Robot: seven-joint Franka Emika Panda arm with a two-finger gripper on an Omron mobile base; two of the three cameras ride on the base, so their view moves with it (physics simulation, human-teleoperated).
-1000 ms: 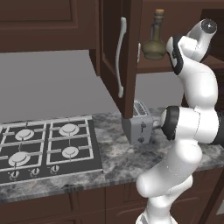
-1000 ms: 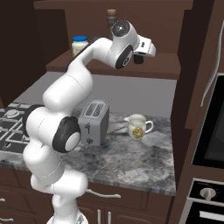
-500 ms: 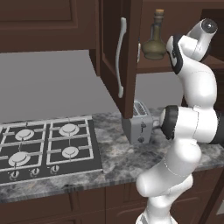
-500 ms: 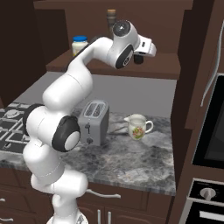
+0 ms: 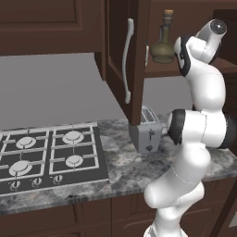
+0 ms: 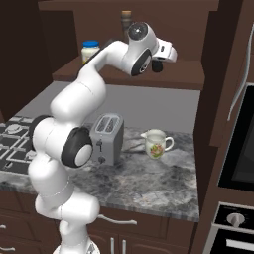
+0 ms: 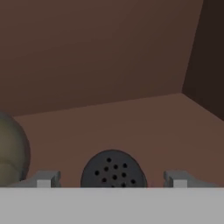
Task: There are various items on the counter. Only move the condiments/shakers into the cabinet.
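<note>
Almost nothing changes over the last second: arm stays raised with the gripper inside the cabinet above the shelf, maybe a hair of drift, no more. In the hand view the fingers are spread wide apart and the black shaker sits between them on the shelf with clear gaps either side, so the gripper is released, holding nothing. Judgement: this reads as the shaker just set down and let go, retreat comes next. Count of condiments: three, all on the cabinet shelf. Black shaker directly under the gripper; olive-brown bottle just to the gripper's left, its round body at the left edge of the hand view; blue-lidded jar further left along the same shelf. Non-condiments: one jug and one toaster, both down on the counter well below the gripper, which is correct. One hob with four burners. If the count is right the task looks essentially done.
</note>
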